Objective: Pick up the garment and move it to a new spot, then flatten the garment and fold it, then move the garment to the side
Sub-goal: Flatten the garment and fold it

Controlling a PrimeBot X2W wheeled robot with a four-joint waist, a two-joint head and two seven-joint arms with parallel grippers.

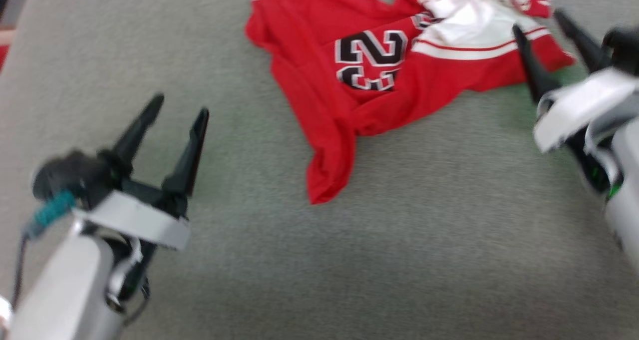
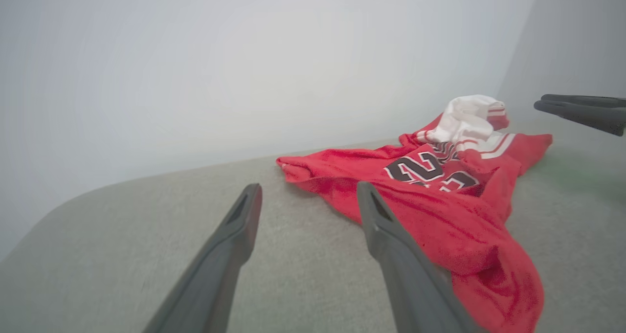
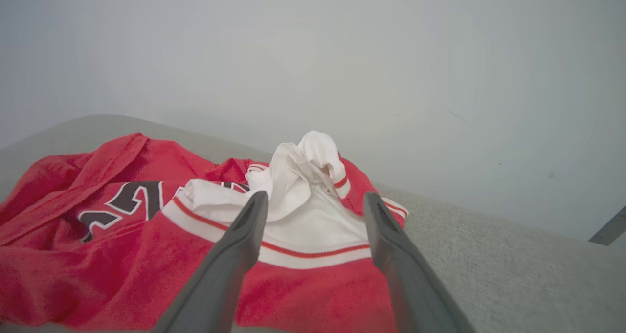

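Garment (image 1: 379, 95) lies crumpled at upper centre of the head view, long axis running toward upper right, where I find my right gripper (image 1: 538, 20) spread wide and empty beside its white end, nearer than my left gripper (image 1: 181, 104), likewise spread and empty, lower left.

L gripper (image 1: 181, 104) sat lower left of head view, fingers spread wide, pointing up-right, nothing between them; pale forearm (image 1: 65, 290) ran off bottom-left corner. R gripper (image 1: 538, 20) was upper right, blurred, fingers apart & empty, tips angled up-left; pale wrist (image 1: 579, 108) at right edge.
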